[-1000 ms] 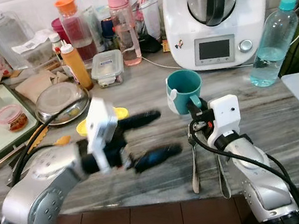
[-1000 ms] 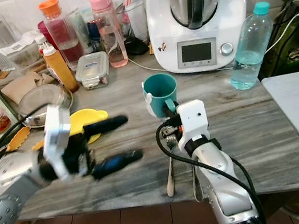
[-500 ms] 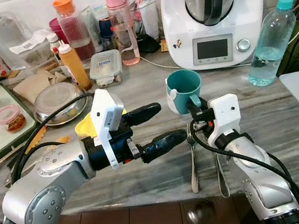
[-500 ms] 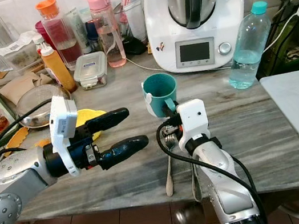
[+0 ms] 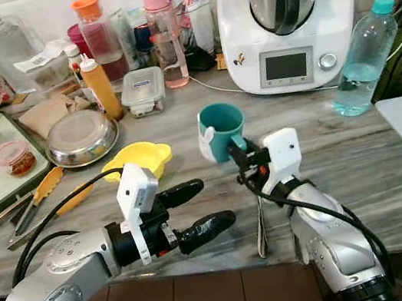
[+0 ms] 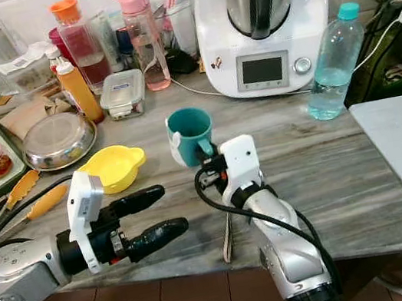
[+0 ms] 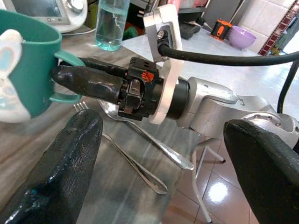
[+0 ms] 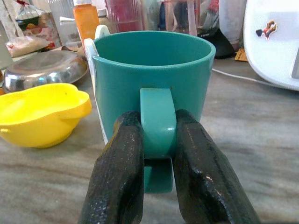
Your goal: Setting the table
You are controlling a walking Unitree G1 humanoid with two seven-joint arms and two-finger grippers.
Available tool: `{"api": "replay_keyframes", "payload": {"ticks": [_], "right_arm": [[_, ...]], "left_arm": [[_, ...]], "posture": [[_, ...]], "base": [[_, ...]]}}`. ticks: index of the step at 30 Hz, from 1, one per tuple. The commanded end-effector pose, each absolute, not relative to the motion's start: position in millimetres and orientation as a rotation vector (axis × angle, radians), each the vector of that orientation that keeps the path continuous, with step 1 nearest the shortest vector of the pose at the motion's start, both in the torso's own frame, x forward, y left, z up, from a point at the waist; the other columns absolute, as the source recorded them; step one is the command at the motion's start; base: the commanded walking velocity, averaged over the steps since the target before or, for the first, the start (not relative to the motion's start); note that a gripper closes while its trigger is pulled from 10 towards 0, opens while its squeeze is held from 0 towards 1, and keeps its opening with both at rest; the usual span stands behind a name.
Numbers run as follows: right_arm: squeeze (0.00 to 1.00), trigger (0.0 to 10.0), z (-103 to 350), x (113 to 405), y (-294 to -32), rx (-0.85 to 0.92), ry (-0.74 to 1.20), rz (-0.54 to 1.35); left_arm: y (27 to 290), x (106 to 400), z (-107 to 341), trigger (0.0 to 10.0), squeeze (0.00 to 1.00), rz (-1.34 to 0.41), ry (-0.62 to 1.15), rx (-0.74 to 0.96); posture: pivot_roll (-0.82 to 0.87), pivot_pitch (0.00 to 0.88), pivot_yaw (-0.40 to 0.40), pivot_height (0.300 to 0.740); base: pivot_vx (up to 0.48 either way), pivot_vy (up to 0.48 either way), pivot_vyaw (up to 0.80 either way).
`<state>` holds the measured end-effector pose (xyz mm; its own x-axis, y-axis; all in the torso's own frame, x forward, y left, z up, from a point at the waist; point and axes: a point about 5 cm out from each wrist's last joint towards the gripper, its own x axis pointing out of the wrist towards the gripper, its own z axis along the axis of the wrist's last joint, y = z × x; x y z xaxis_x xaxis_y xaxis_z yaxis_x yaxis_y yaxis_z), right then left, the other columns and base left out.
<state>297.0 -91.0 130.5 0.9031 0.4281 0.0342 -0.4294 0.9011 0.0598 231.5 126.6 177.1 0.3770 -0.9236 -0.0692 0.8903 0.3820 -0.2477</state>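
A teal mug (image 5: 220, 125) with a white figure on its side is held above the grey marble counter (image 5: 389, 156). My right gripper (image 5: 239, 155) is shut on the mug's handle (image 8: 158, 122), one black finger (image 8: 122, 163) on each side. A spoon and a fork (image 5: 259, 222) lie side by side on the counter just under the right wrist, handles toward the front edge. My left gripper (image 5: 216, 201) hovers open over the counter's front edge, left of the cutlery and short of the mug, with nothing between its fingers.
A yellow bowl (image 5: 140, 159) sits left of the mug, with a lidded steel pan (image 5: 80, 137) and orange tongs (image 5: 44, 190) beyond it. Bottles and a food box (image 5: 142, 91) crowd the back. A white kitchen machine (image 5: 287, 18) and a water bottle (image 5: 364, 59) stand back right.
My right gripper has carried the teal mug to the left over the counter. The left gripper has drawn back and down toward the front edge, still open.
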Motion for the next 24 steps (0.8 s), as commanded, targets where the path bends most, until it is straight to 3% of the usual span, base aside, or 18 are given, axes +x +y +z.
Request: {"api": "replay_keyframes", "payload": {"ticks": [1, 9, 10, 12, 13, 14, 15, 24], "right_arm": [[0.00, 10.0, 129.8, 298.4, -88.8, 0.080, -0.018, 0.448], [0.00, 10.0, 126.0, 302.2, -89.5, 0.070, -0.007, 0.444], [0.24, 10.0, 125.4, 302.6, -90.0, 0.069, -0.005, 0.441], [0.24, 10.0, 124.9, 302.9, -90.4, 0.068, -0.004, 0.440], [0.82, 10.0, 123.9, 303.2, -90.7, 0.068, -0.002, 0.438], [0.82, 10.0, 123.9, 303.2, -90.7, 0.068, -0.002, 0.438], [1.00, 10.0, 122.9, 303.2, -90.9, 0.068, 0.000, 0.436], [1.00, 10.0, 122.6, 304.5, -92.4, 0.063, -0.008, 0.426]], "left_arm": [[133.9, 232.3, 172.3, 10.0, 0.00, -1.143, 0.219, -0.161], [136.6, 233.0, 164.8, 10.0, 0.00, -1.143, 0.222, -0.160], [136.7, 233.1, 164.5, 10.0, 0.00, -1.142, 0.222, -0.159], [136.8, 233.2, 164.3, 10.0, 0.00, -1.142, 0.222, -0.158], [136.9, 233.3, 164.2, 10.0, 0.00, -1.142, 0.220, -0.157], [136.9, 233.3, 164.2, 10.0, 0.00, -1.142, 0.220, -0.157], [136.8, 233.1, 164.3, 10.0, 0.00, -1.145, 0.219, -0.157], [134.8, 231.2, 167.5, 10.0, 0.00, -1.160, 0.220, -0.151]], "posture": [[-0.05, 0.043, 0.059, 0.740], [-0.05, 0.046, 0.060, 0.740], [-0.05, 0.046, 0.060, 0.740], [-0.05, 0.046, 0.060, 0.740], [-0.05, 0.047, 0.062, 0.740], [-0.05, 0.047, 0.062, 0.740], [-0.05, 0.047, 0.062, 0.740], [-0.05, 0.049, 0.068, 0.740]], "base": [[0.000, 0.000, 0.00], [0.000, 0.000, 0.00], [0.000, 0.000, 0.00], [0.000, 0.000, 0.00], [0.000, 0.000, 0.00], [0.000, 0.000, 0.00], [0.000, 0.000, 0.00], [0.000, 0.000, 0.00]]}}
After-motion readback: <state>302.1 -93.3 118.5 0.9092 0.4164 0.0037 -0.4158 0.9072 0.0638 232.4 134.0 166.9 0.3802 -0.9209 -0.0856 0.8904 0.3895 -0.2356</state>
